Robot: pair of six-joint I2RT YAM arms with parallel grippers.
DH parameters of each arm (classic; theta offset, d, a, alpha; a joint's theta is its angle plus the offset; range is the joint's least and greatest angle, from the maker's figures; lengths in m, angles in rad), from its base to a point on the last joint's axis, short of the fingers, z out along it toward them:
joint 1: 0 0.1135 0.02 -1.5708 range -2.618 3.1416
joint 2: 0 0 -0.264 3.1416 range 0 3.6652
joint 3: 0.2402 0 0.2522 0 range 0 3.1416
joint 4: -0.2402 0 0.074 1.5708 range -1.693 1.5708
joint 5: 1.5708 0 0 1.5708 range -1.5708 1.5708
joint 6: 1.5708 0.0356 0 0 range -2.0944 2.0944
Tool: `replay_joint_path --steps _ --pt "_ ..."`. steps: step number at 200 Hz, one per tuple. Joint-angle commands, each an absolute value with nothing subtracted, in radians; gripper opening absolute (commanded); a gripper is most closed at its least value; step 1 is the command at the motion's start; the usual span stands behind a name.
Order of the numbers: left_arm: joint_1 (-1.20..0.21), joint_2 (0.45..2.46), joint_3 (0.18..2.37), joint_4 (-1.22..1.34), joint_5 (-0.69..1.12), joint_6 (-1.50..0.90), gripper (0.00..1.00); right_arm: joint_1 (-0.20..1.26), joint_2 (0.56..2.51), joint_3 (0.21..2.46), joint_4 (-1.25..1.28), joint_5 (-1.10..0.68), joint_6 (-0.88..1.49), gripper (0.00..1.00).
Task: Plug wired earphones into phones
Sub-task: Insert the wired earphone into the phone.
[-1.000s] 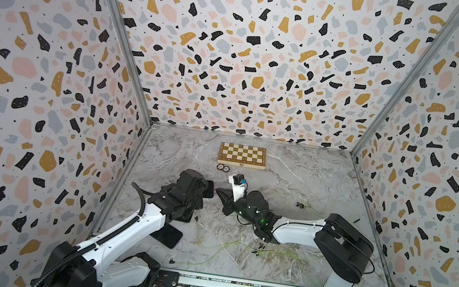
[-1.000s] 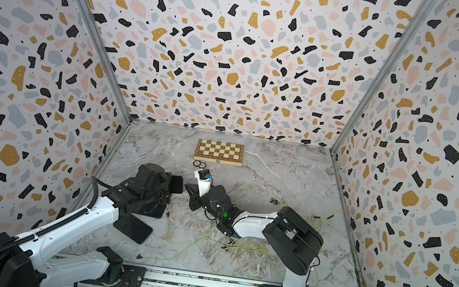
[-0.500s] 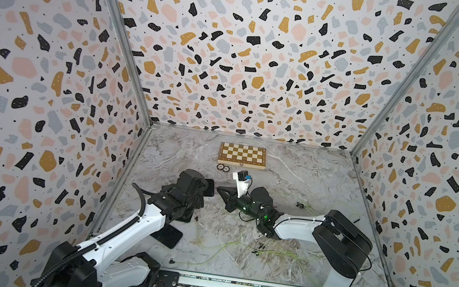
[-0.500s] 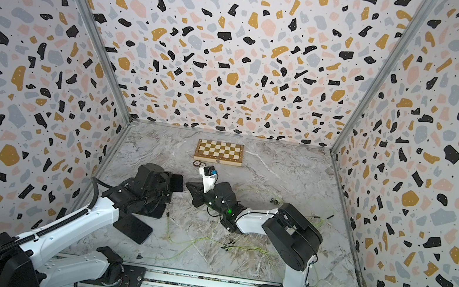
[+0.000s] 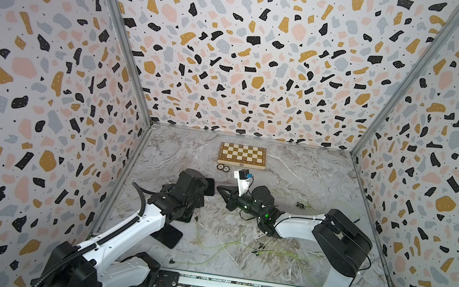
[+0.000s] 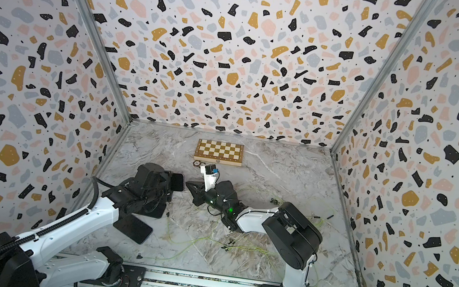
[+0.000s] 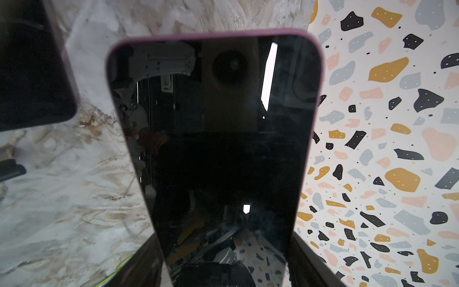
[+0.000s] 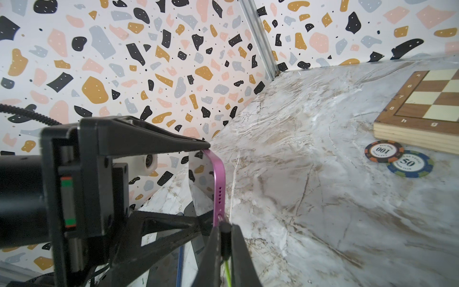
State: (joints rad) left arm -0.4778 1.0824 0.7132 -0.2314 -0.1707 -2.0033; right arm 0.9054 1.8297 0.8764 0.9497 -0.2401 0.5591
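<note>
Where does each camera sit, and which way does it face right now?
Both top views: high above the front rail, facing the back wall; left arm, right arm and chessboard show.
Left wrist: looks along the left gripper at the pink-edged phone it holds.
Right wrist: looks past the right gripper, pinching an earphone plug.
Shared: both wrist views show that phone.

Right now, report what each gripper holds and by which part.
Left gripper clamps the pink-framed phone across its two long edges, near its port end. Right gripper pinches an earphone cord by its black plug.
</note>
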Motion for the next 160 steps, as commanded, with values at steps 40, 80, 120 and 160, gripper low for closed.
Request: replay_joint_path --steps 40,80,120,160 --pt "-0.488 1.092 0.728 -0.11 -0.091 -1.985 0.72 0.934 1.857 0.954 0.876 -0.298 0.565 0.0" --pt "-0.488 1.098 0.74 -0.122 -0.085 -1.979 0.72 0.934 1.861 0.972 0.861 -0.341 0.56 0.0" --pt "-0.488 1.09 0.748 -0.161 -0.123 -1.976 0.71 0.927 1.834 0.954 0.83 -0.271 0.539 0.09" --pt "-0.465 1.055 0.756 -0.265 -0.23 -1.954 0.73 0.862 1.715 0.83 0.856 -0.171 0.512 0.63"
